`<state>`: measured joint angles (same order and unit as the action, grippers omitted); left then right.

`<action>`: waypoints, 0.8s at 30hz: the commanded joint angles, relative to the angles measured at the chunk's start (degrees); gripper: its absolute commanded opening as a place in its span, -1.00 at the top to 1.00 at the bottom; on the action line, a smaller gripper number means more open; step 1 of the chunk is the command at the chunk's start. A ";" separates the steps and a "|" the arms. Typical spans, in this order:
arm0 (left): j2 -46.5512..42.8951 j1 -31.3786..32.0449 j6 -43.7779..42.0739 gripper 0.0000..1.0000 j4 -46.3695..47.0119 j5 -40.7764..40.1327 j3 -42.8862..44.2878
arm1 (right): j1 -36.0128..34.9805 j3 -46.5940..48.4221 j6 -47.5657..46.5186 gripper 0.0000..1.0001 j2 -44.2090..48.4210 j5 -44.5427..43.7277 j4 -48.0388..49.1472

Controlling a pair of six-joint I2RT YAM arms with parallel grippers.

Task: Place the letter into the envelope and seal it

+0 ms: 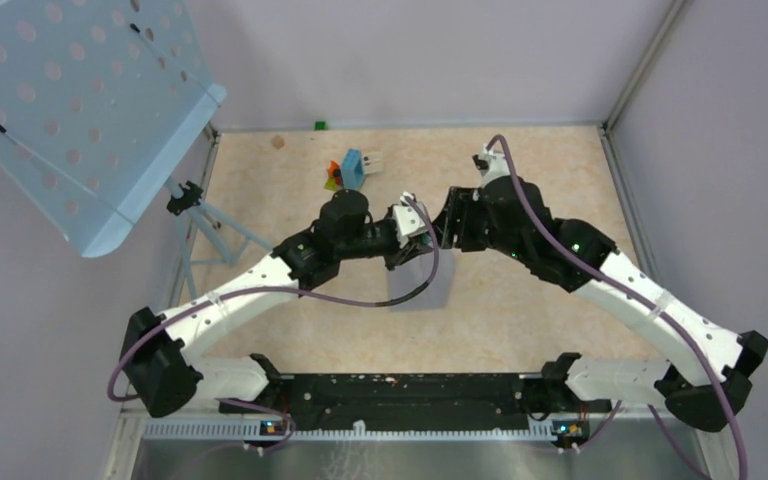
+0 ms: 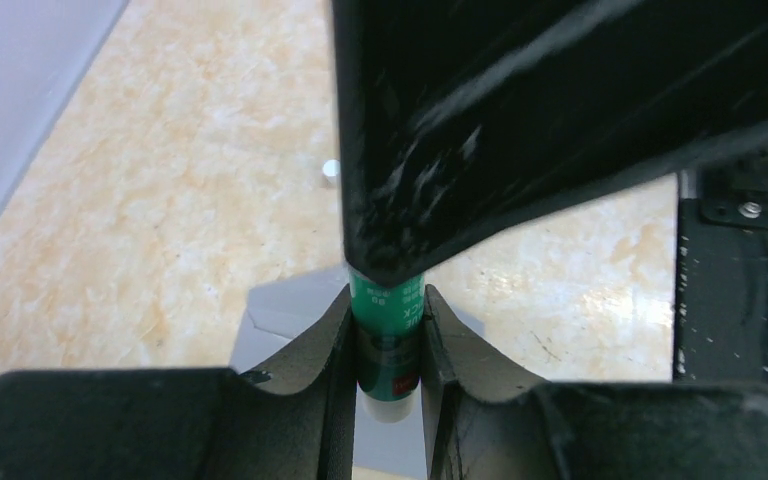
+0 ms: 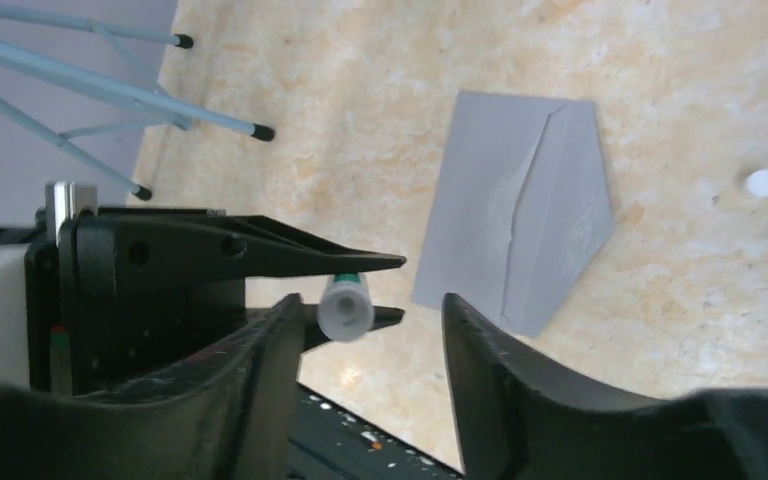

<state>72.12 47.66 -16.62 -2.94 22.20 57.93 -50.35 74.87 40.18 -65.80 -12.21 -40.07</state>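
Note:
The grey envelope (image 1: 430, 290) lies flat on the tan floor below both grippers, its pointed flap open in the right wrist view (image 3: 505, 220); part of it shows in the left wrist view (image 2: 280, 305). The letter does not show as a separate sheet. My left gripper (image 1: 412, 238) (image 2: 388, 300) is shut on a green-labelled white glue stick (image 2: 388, 335), held above the envelope. My right gripper (image 1: 442, 225) (image 3: 372, 300) is open, its jaws on either side of the stick's white end (image 3: 346, 308) without touching it.
A blue perforated stand (image 1: 80, 110) on tripod legs (image 1: 220, 225) is at the left. A blue-orange-green block cluster (image 1: 350, 170) sits behind the grippers. A small white round piece (image 3: 764, 182) lies on the floor by the envelope. Walls enclose the floor.

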 commanded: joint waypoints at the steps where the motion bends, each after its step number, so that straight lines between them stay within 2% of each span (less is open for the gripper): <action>1: -0.83 -3.26 1.07 1.00 -3.20 16.50 4.54 | 0.82 3.09 -11.26 -0.20 6.28 -0.75 0.28; 2: -0.28 -3.72 1.21 1.00 -5.00 19.81 5.46 | 0.90 3.52 -13.51 -0.35 7.14 -0.41 -0.14; 5: 1.58 -4.64 1.41 1.00 -9.74 29.74 7.72 | 0.95 3.29 -19.42 -0.44 10.48 1.94 -0.78; 9: 4.77 -5.44 1.80 1.00 -15.45 42.54 10.64 | 1.05 0.79 -26.67 -0.45 15.48 11.50 -0.75; 12: 6.91 -5.56 2.40 1.00 -17.49 49.68 12.33 | 1.04 -0.76 -29.57 -0.35 18.28 19.21 -0.19; 16: 8.12 -5.56 3.61 1.00 -17.18 53.89 12.88 | 1.06 -1.68 -31.64 -0.26 19.34 27.08 1.57; 20: 8.45 -5.54 6.04 1.00 -15.32 56.52 12.91 | 1.01 -1.65 -33.63 -0.23 15.62 34.11 0.89; 24: 8.90 -5.53 7.81 1.00 -13.45 59.36 12.77 | 0.95 -2.60 -34.39 -0.19 13.31 36.14 2.62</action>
<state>80.77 42.39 -11.27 -19.49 75.22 68.49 -49.71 73.45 8.45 -50.17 18.26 -39.86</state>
